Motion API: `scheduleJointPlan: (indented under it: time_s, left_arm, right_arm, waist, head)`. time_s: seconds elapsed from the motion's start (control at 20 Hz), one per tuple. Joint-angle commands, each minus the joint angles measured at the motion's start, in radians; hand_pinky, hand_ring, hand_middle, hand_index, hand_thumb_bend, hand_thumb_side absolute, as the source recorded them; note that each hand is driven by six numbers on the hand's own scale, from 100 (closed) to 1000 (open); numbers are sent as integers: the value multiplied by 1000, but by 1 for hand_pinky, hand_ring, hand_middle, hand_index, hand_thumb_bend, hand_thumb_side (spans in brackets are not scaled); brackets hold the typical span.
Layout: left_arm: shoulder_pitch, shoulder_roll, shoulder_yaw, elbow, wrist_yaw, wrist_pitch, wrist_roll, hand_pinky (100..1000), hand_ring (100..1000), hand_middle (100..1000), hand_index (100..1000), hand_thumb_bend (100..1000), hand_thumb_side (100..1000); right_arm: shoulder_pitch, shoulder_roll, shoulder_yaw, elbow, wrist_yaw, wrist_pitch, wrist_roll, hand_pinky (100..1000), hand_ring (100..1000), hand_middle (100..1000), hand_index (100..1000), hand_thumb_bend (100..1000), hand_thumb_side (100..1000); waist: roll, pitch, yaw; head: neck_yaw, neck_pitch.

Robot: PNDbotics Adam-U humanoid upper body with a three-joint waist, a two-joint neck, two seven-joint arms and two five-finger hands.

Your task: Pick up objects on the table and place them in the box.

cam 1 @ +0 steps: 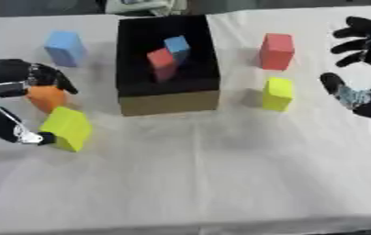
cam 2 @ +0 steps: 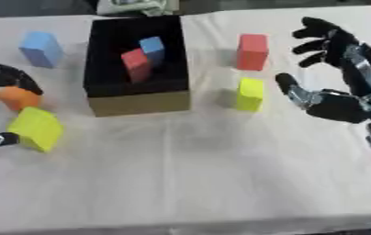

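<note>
A dark box [cam 1: 169, 102] with a brown front wall stands at the table's middle back; a red block [cam 1: 161, 62] and a blue block [cam 1: 177, 46] lie inside it. At the left, my left hand [cam 1: 8, 80] arches wide over an orange object [cam 1: 46, 97], and its thumb [cam 1: 34, 137] touches a yellow-green block [cam 1: 66, 128]. My right hand [cam 2: 333, 103] hovers open with spread fingers, to the right of a small yellow block [cam 2: 250, 94]. A red block [cam 2: 252, 51] stands behind that one. A light blue block [cam 1: 64, 47] stands at the far left.
White cloth [cam 1: 205, 174] covers the table, with a broad bare stretch in front of the box. The table's near edge runs along the bottom of the views. Some pale clutter shows beyond the far edge.
</note>
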Motion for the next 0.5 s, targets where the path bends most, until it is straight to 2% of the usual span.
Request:
scheduleJointPlan:
  time_s: [0.05, 0.5]
  left_arm:
    - [-29, 9, -8, 18, -6, -3, -15, 825, 805, 778, 883, 491, 309]
    - [-50, -12, -43, 71, -32, -20, -62, 822, 801, 755, 872, 478, 301]
  right_arm:
    - [-9, -17, -4, -5, 3, -1, 3, 655, 759, 813, 956, 350, 336]
    - [-9, -14, -2, -2, 2, -2, 7, 655, 759, 813, 957, 344, 336]
  waist:
    - [14, -34, -1]
    - [13, -33, -4]
  head:
    - [1, 5]
    - [2, 5]
